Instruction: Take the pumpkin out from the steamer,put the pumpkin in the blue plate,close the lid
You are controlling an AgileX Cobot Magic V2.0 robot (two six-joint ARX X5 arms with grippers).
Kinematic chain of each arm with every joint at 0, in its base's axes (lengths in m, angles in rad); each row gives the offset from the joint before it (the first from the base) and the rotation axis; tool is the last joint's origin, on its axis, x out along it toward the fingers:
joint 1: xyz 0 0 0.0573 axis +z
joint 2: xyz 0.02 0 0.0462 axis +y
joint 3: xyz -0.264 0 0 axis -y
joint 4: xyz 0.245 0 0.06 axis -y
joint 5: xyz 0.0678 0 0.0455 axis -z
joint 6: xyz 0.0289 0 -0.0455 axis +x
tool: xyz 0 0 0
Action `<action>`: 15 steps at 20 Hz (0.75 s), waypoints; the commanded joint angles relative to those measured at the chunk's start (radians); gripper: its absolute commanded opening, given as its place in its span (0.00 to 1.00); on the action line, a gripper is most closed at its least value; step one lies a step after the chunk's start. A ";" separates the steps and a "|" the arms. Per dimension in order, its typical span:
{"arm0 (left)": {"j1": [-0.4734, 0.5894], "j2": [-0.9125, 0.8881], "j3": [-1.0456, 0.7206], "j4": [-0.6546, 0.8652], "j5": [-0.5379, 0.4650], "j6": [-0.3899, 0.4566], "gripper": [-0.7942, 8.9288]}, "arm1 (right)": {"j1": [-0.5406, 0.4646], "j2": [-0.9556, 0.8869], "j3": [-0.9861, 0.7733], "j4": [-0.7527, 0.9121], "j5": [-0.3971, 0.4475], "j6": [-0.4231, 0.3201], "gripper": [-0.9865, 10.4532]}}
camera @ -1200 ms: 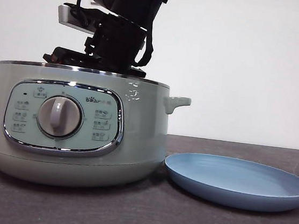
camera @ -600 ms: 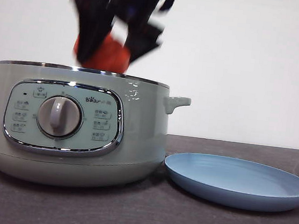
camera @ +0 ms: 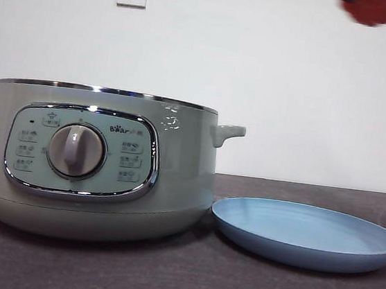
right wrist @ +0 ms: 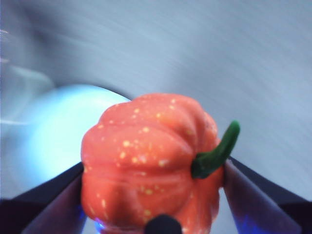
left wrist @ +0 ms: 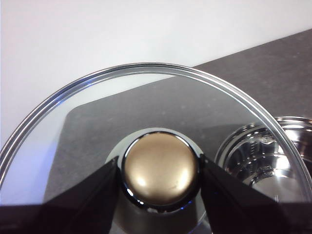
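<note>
Right tool (right wrist: 153,204) clamped on the pumpkin (right wrist: 151,165), one jaw on each flank, green stem (right wrist: 217,151) sticking out to one side, clear of the jaws. Pumpkin is airborne: in the front view only a blurred red bit (camera: 370,8) shows at the top edge, high above the far side of the plate (camera: 306,234), well apart from it. Right wrist view is motion-blurred, with the pale blue plate (right wrist: 53,131) below and behind the pumpkin. Left tool (left wrist: 161,195) clamped on the lid knob (left wrist: 161,173), holding the lid (left wrist: 97,107) off to the side of the steamer (camera: 99,169); the open steel pot (left wrist: 265,156) shows through the glass. Steamer sits lidless on the bench (camera: 178,275), plate just beside it, nearly touching its base. Judgement: pumpkin out, placing step in hand, lid left to do. Pumpkin looks light, rigid and smooth, and its rounded ribs could slip or roll on release, so the flank grip across the widest part suits it, not the stem. Lid is glass, fragile, heavier; knob is the only sane hold.
</note>
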 commanded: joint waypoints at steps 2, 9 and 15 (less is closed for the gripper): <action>-0.002 0.010 0.014 0.077 0.029 0.016 0.07 | -0.002 -0.100 -0.142 -0.009 0.149 0.164 0.08; -0.002 0.047 0.014 0.126 0.123 0.015 0.07 | -0.001 -0.330 -0.627 0.357 -0.077 0.151 0.08; -0.002 0.064 0.014 0.143 0.166 0.015 0.07 | -0.001 -0.267 -0.846 0.681 -0.234 0.105 0.08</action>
